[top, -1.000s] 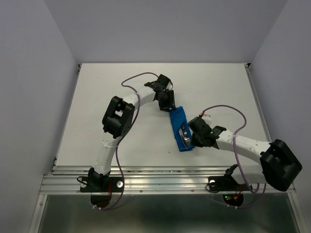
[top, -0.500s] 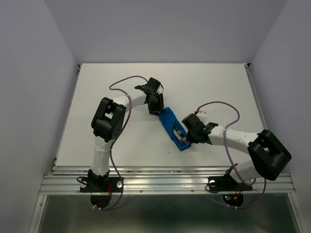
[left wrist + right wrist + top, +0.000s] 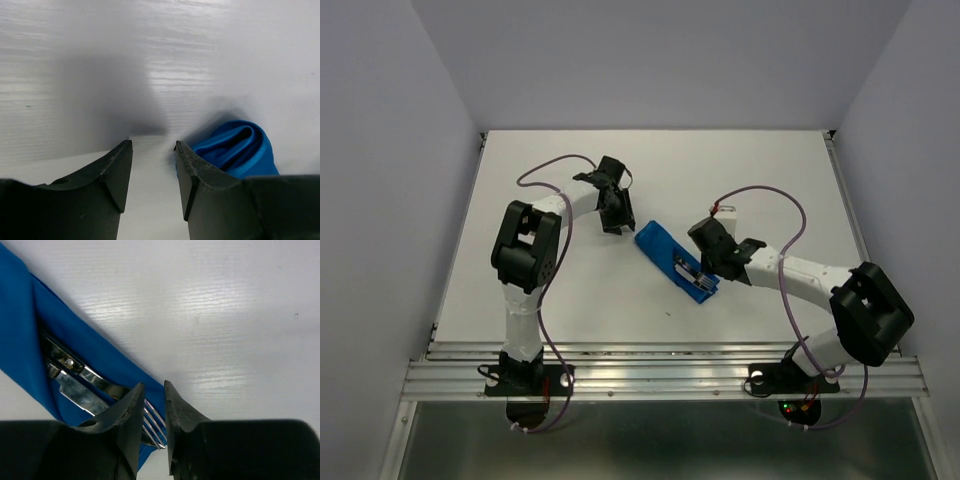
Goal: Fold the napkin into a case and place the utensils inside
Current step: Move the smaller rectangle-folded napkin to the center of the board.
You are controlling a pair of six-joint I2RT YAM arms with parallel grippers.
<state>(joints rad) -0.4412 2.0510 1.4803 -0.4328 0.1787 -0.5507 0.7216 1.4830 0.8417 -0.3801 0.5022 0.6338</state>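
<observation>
The bright blue napkin, folded into a narrow case (image 3: 658,248), lies slanted at mid-table. The utensils (image 3: 687,270) sit in its near open end. In the right wrist view the knife (image 3: 75,390) and the fork, tines (image 3: 154,421) outward, lie in the blue fold (image 3: 20,340). My right gripper (image 3: 710,270) hovers at that end, its jaws (image 3: 152,386) a little apart over the case's edge, gripping nothing. My left gripper (image 3: 617,222) stands open (image 3: 153,146) just left of the case's rolled far end (image 3: 235,150), with only bare table between its fingers.
The white table (image 3: 770,180) is walled by grey panels on three sides. A metal rail (image 3: 650,375) runs along the near edge by the arm bases. Purple cables (image 3: 780,215) loop above each arm.
The case has swung and slid left, its far end turning toward the left arm. The left gripper moved left with it, the right mostly toward the far side. The right jaws, shut before, have parted.
</observation>
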